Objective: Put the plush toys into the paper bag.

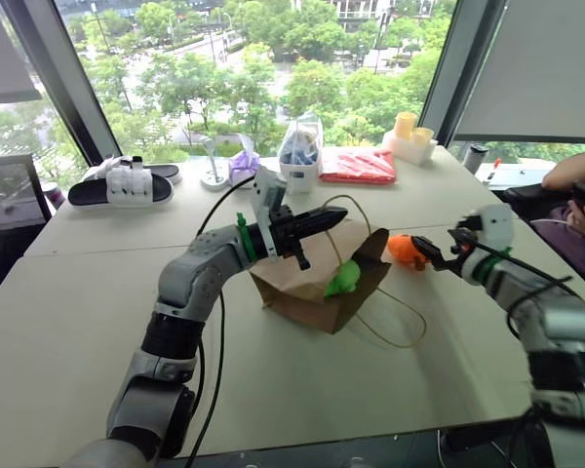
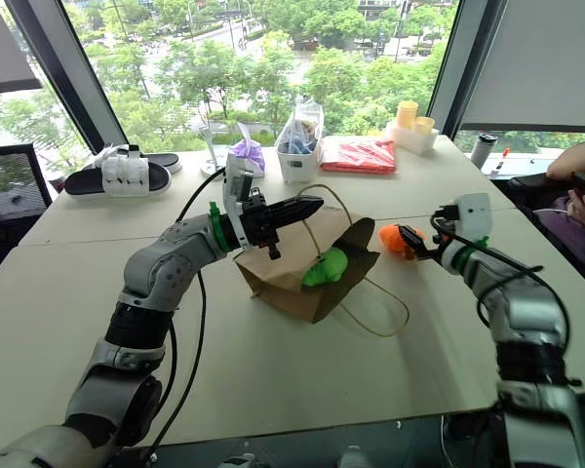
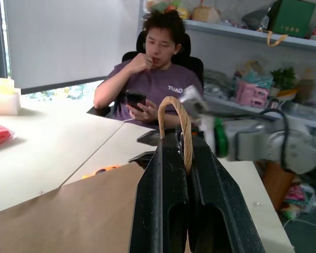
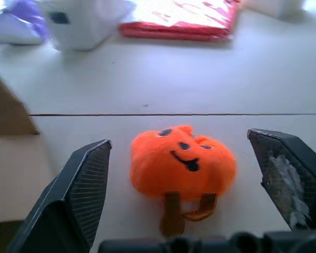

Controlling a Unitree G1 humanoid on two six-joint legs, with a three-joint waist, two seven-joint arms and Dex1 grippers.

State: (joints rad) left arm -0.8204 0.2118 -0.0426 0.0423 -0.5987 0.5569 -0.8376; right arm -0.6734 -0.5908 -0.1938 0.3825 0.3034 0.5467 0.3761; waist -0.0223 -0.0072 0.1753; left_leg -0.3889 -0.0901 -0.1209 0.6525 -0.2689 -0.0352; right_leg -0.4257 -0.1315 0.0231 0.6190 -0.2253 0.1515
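The paper bag, of plain brown kraft paper with creased, angular walls, is seen lying on its side on the counter, its mouth turned toward the right. One thin twisted-cord handle is clamped between the closed black fingers of the left claw and is held raised above the bag; the other cord loop lies slack on the counter. The light-green plush toy, soft and rounded, is located in the bag's mouth. The orange plush toy, a fuzzy pumpkin-shaped ball with a black stitched face and a small brown strap, rests on the counter just right of the bag. It is framed between the widely spread, ribbed fingers of the right claw, without contact.

The counter is matte, pale beige, and jointed from several panels. A red flat packet, slippers and a plastic-wrapped container are placed at its far edge, before large windows overlooking trees. A seated person holding a phone is visible beside the counter.
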